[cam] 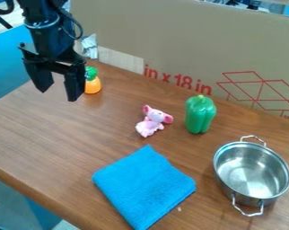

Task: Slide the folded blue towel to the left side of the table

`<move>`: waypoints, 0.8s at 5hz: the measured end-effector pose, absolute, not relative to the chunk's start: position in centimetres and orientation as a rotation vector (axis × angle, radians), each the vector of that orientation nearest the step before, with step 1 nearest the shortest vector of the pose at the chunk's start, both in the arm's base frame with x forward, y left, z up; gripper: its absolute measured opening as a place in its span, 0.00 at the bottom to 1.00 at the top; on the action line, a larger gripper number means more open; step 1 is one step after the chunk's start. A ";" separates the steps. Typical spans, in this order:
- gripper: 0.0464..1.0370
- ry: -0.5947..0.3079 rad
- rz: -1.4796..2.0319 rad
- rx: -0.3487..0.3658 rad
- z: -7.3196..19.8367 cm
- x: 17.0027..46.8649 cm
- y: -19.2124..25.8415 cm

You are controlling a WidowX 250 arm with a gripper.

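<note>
Orange-and-green toy: one
Pink toy: one
Green pepper: one
Blue cloth: one
Metal pot: one

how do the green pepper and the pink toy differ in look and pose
The pepper is glossy green, while the pink toy is pink with round ears. The pepper stands upright and looks taller; the pink toy lies slumped and is smaller. Both rest on the wooden table.

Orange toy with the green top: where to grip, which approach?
I'd grip the orange body, just under the green top, from straight above. It appears to stand upright, and its rounded sides should suit the open hand. The cardboard rises behind it, so I'd set the fingers left and right of it.
</note>
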State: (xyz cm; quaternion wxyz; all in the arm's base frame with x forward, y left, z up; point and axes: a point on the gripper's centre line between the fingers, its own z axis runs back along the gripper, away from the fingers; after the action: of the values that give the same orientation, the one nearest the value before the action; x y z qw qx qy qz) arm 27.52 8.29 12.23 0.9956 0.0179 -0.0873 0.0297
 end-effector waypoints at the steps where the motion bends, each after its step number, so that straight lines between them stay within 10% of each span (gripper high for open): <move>1: 0.97 -0.148 0.054 0.029 11.4 27.2 8.0; 4: 0.97 -0.139 -0.298 -0.018 7.8 24.5 -3.7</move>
State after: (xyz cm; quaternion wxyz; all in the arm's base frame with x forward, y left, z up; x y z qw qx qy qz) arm 24.50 -3.75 7.80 0.9865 -0.0088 -0.0691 -0.1484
